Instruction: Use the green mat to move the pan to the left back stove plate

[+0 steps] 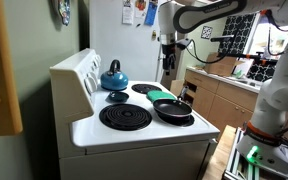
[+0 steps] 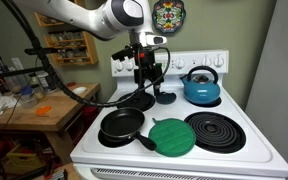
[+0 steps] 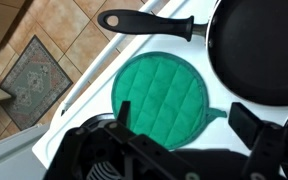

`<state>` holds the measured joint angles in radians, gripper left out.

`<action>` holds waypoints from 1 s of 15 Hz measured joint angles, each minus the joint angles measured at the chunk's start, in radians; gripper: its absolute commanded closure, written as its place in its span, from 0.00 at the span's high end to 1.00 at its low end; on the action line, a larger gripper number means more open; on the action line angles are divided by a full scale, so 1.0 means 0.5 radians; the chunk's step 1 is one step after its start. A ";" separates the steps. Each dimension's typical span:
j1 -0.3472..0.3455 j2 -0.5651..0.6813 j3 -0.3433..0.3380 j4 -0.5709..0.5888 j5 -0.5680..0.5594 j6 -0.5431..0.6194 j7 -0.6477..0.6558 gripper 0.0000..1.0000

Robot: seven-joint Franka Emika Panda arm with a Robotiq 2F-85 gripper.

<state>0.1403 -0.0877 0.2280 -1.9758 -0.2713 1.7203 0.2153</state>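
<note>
A round green quilted mat [image 2: 171,136] lies on the white stovetop at the front middle, beside a black pan [image 2: 121,125] on the front stove plate. Both show in the wrist view: the mat [image 3: 164,95] below the fingers, and the pan [image 3: 259,50] at the upper right with its handle [image 3: 149,22] pointing left. My gripper [image 2: 149,80] hangs open and empty in the air above the stove. It also shows in an exterior view [image 1: 168,70]. In the wrist view the open fingers [image 3: 184,125] frame the mat.
A blue kettle [image 2: 200,86] sits on a back plate. A bare coil plate [image 2: 216,130] is at the front, another [image 2: 137,100] at the back. A cluttered wooden counter [image 2: 34,105] adjoins the stove. A rug [image 3: 34,75] lies on the tiled floor.
</note>
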 measured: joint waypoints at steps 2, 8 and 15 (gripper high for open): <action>0.001 -0.028 0.000 0.009 0.000 -0.003 -0.001 1.00; -0.028 0.071 -0.061 0.030 0.022 -0.111 0.191 1.00; -0.030 0.635 -0.162 0.272 0.107 -0.019 0.707 1.00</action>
<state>0.1252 0.2296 0.1471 -1.8396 -0.2177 1.7108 0.5689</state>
